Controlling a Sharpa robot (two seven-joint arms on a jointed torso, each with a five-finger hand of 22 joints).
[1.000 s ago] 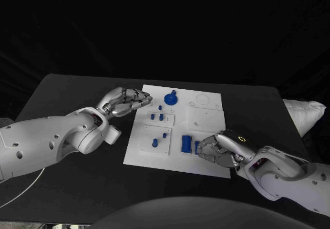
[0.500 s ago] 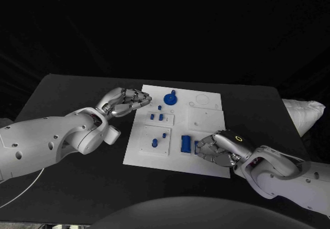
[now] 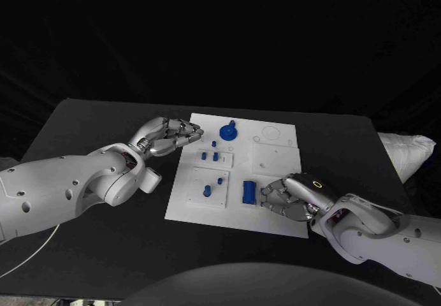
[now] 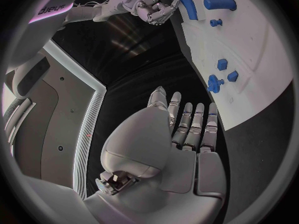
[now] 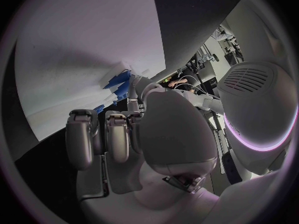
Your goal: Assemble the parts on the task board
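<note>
Head view gives us the white task board (image 3: pixel 276 220) lying flat in the middle of the black bench (image 3: pixel 92 121), and the action is at its near right corner: the right hand (image 3: pixel 292 199) sits low over the board there, fingers curled down beside the long blue block (image 3: pixel 248 192), which lies just left of the hand. Whether those fingers actually pinch a small piece I cannot tell; they hide whatever is under them, and the right wrist view only offers a glimpse of blue beyond the fingertips (image 5: pixel 131 92). The left hand (image 3: pixel 170 136) hangs at the board's left edge, off the far corner, fingers nearly straight, holding nothing. Spread over the board: a round blue knob (image 3: pixel 228 132) toward the far edge, two small blue pegs (image 3: pixel 209 155) below it, and further blue pegs (image 3: pixel 208 188) on the raised plate left of the long block. My read is that the step in hand is picking or seating a part by the long block; the next move calls for a firm pinch and a clean lift clear of the block before aiming at a socket.
</note>
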